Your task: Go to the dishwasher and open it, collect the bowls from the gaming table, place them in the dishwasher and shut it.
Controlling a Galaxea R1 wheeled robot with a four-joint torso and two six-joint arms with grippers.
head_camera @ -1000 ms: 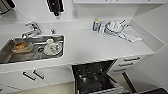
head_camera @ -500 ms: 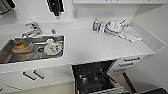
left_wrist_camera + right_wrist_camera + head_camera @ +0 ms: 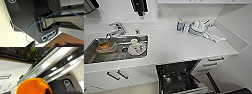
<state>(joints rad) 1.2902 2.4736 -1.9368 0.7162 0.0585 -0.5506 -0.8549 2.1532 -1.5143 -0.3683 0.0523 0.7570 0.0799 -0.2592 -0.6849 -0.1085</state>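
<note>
The dishwasher [image 3: 180, 78] was cut off by the head view's lower edge, its rack contents too blurred to tell. An orange bowl [image 3: 33, 87] ran off the right wrist picture's edge. The dishes in the sink [image 3: 94, 51] and the crockery heap [image 3: 196, 28] on the desk [image 3: 171, 46] were indistinct.

White countertop [image 3: 169, 47], running wall to wall along the head view, angled at its right end. Set into its left part: a steel sink [image 3: 91, 53] with a chrome tap [image 3: 116, 28] behind it. In the sink: a tray holding something orange-brown [image 3: 105, 46] and a white plate [image 3: 137, 48] beside it. On the counter's rear right: a small bottle [image 3: 180, 24], a cluster of white dishes [image 3: 197, 27] just beside it, and a folded cloth [image 3: 215, 35] next to the dishes.
</note>
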